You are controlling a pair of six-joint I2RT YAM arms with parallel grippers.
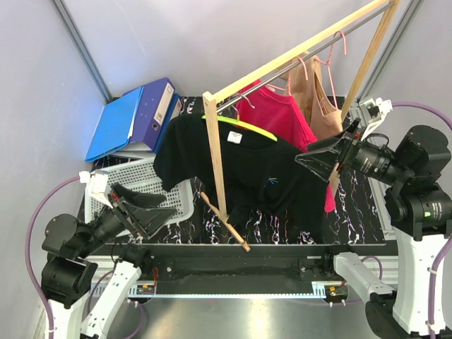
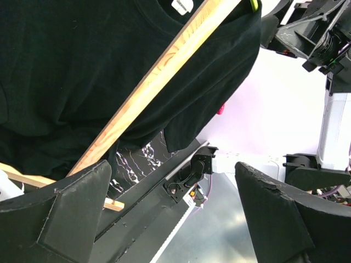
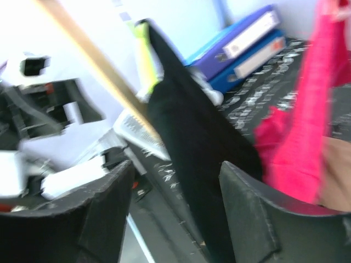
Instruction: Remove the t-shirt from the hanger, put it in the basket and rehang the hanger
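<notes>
Jaws stand spread and empty on both arms: the left jaws, on the left arm [image 1: 70, 240] raised at the left side, face the black t-shirt [image 1: 240, 169]; the right jaws, on the right arm [image 1: 417, 152], sit just beside its sleeve, contact unclear. The left wrist view looks up the shirt's front past a post of the wooden rack [image 2: 164, 82]; the blurred right wrist view alone takes it edge-on. The shirt hangs on a yellow-green hanger [image 1: 247, 128] above the black marbled counter [image 1: 353, 212], collar up, long axis vertical, shoulders crosswise to the rack's top bar. Beyond hang a pink top [image 1: 279, 113], then blue binders [image 1: 134, 116] near grey walls.
</notes>
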